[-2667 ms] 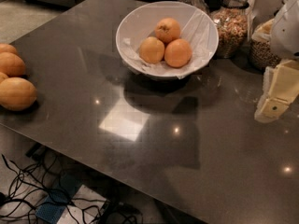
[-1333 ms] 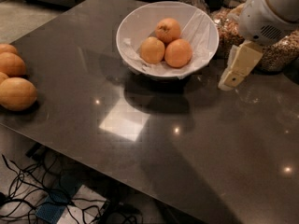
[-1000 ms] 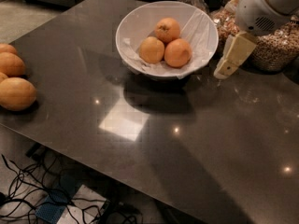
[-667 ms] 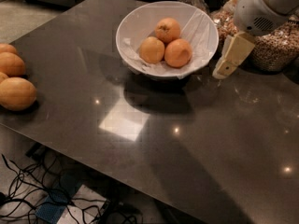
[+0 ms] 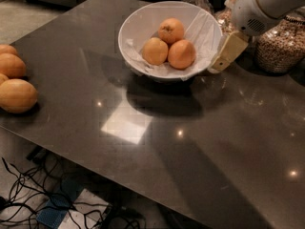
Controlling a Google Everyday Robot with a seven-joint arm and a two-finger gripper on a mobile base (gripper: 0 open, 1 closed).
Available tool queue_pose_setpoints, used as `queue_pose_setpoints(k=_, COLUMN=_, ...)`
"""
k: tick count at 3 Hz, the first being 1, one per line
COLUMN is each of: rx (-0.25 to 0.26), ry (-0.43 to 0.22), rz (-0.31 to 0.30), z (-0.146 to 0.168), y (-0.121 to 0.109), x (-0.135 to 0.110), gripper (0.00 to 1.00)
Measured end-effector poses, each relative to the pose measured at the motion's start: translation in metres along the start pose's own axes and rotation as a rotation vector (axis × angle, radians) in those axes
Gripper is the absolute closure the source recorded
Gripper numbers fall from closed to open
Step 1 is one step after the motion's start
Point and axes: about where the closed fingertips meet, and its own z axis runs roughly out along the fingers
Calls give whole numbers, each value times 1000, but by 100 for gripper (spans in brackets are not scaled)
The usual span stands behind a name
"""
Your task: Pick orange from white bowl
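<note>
The gripper (image 5: 218, 66) hangs at the right side of the white bowl (image 5: 125, 27), its tip just beside the rim; I cannot tell whether it touches, but it is open. It holds nothing. The orange (image 5: 181, 54) lies in the bowl on crumpled paper (image 5: 206, 26), touching two paler ones (image 5: 155, 51), on the dark table (image 5: 200, 142).

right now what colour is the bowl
The bowl is white, camera view; the gripper hangs beside its rim.
</note>
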Motion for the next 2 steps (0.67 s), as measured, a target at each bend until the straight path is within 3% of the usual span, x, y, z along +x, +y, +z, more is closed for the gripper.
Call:
queue_pose_setpoints(k=1, rx=55, ry=-40, rz=32, z=21, y=-28, x=-6, gripper=0)
queue_pose_setpoints(k=2, rx=41, ry=-79, rz=52, z=37, y=-40, x=-16, gripper=0)
